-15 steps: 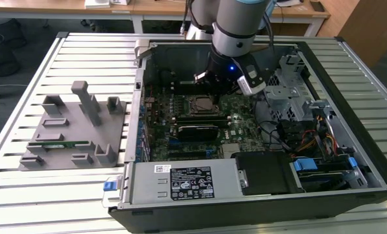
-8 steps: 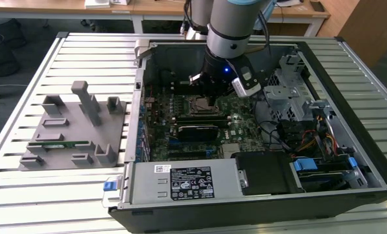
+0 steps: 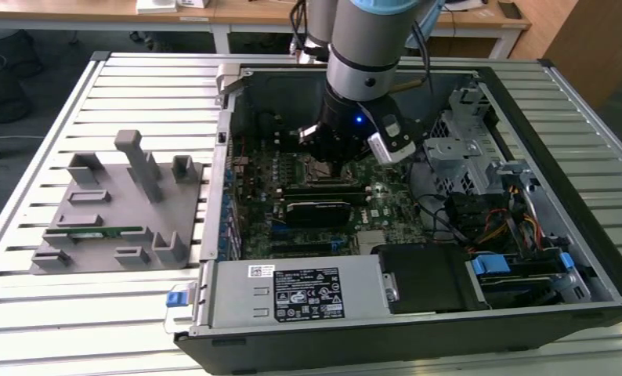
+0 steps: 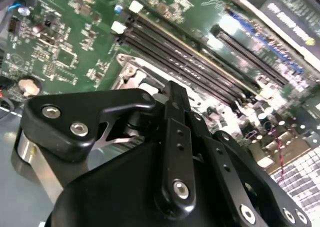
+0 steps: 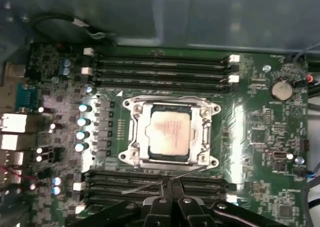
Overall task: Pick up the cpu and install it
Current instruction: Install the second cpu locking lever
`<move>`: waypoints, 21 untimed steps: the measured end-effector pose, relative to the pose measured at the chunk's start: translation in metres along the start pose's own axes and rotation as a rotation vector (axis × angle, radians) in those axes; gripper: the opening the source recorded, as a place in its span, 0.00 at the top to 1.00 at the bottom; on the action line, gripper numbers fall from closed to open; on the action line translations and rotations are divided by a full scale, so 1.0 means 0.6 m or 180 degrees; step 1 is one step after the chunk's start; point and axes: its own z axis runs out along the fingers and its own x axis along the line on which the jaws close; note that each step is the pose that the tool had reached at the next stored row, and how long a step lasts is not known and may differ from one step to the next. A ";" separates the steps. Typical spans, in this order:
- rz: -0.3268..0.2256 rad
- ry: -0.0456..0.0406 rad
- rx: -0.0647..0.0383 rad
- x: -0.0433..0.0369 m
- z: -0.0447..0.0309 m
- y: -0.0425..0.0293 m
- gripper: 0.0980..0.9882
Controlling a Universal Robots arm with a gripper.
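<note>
black gripper point(image 5: 172, 199) hangs just above the motherboard point(image 5: 260, 132), jaws pressed together and holding nothing. cpu point(image 5: 170, 132) sits in its socket point(image 5: 171, 133).

Exterior view high above open case point(image 3: 562, 258), both wrist views close over motherboard point(image 5: 260, 127).
</note>
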 end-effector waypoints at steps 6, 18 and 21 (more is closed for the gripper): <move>0.0000 -0.0001 -0.0007 0.024 0.001 -0.001 0.99; -0.0001 -0.0001 -0.0007 0.039 0.031 -0.003 0.99; -0.0001 0.0000 -0.0007 0.039 0.040 -0.004 0.99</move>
